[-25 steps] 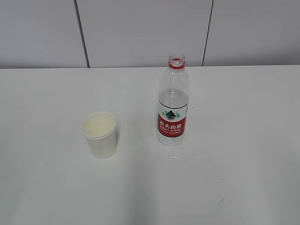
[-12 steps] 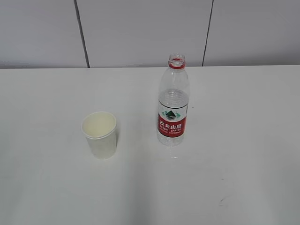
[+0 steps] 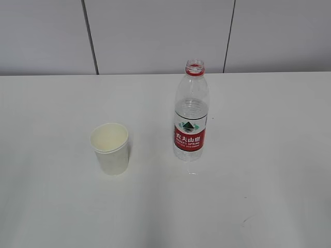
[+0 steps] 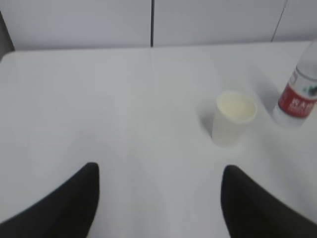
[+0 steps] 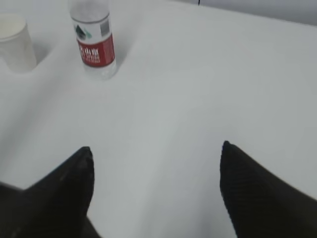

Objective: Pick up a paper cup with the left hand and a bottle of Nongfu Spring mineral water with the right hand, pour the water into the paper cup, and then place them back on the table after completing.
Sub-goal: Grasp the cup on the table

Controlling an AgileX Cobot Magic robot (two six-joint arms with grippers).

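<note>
In the exterior view the paper cup (image 3: 109, 148) stands upright on the white bench (image 3: 269, 155), mouth up, and the bottle (image 3: 191, 113) stands upright well apart to its right, without cap; no arm is visible here. Its red label shows white Chinese characters and a small line that I read as "NONGFU SPRING". In the left wrist view the left claw (image 4: 158, 198) is wide open and empty; the cup lies ahead and to the right of it, with the bottle further right at the edge. In the right wrist view the right claw (image 5: 156, 191) is also wide open, holding nothing; the bottle, long axis vertical, lies far ahead to the left, so this arm must travel more, I judge.
</note>
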